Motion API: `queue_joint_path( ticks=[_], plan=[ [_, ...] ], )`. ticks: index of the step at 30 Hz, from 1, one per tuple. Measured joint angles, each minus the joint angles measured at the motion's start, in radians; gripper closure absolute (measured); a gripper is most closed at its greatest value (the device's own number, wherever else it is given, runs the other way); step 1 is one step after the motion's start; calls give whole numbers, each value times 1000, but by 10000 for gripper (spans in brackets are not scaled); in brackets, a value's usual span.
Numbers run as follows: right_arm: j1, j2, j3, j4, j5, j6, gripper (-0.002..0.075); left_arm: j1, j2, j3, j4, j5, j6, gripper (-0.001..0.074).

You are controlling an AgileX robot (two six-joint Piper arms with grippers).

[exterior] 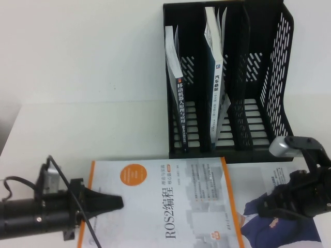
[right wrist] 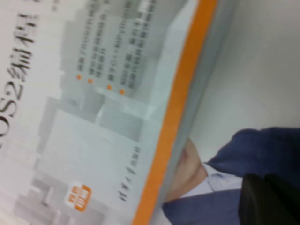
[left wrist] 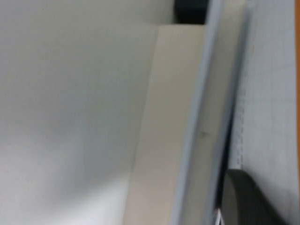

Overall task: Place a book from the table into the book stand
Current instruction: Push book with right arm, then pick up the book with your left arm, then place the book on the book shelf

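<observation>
A plain white table (exterior: pixel 77 77) carries everything. The black book stand (exterior: pixel 227 77) sits at one o'clock with two books upright inside. The ROS2 book (exterior: pixel 165 206) lies flat at six o'clock. The left gripper (exterior: pixel 116 202), pressed shut, rests on its left edge. The right gripper (exterior: pixel 261 206) hovers over a second book (exterior: pixel 269 181) at four o'clock; its jaws are shut.

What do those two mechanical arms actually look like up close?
Both are matte black. The left arm is a thick tube with thin black cables looping off it, a pale metal block on top, and a pointed black left tool. The right arm is bulkier, carrying a rounded silver camera; its right tool is black.
</observation>
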Motion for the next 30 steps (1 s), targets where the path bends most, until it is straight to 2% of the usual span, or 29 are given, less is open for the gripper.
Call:
queue_joint_path(
  ticks=[9,16,22,30],
  plan=[
    [0,-111,0,-70,4,44,729,16,-295,3,56,-50,-125,633],
    [0,-223,0,-205,48,195,729,18,-594,-37,175,-69,-297,633],
    [0,-326,0,-367,59,327,729,19,-800,-203,321,-22,-504,633],
    [0,-425,0,-507,68,460,729,19,-877,-498,316,55,-661,633]
  ],
)
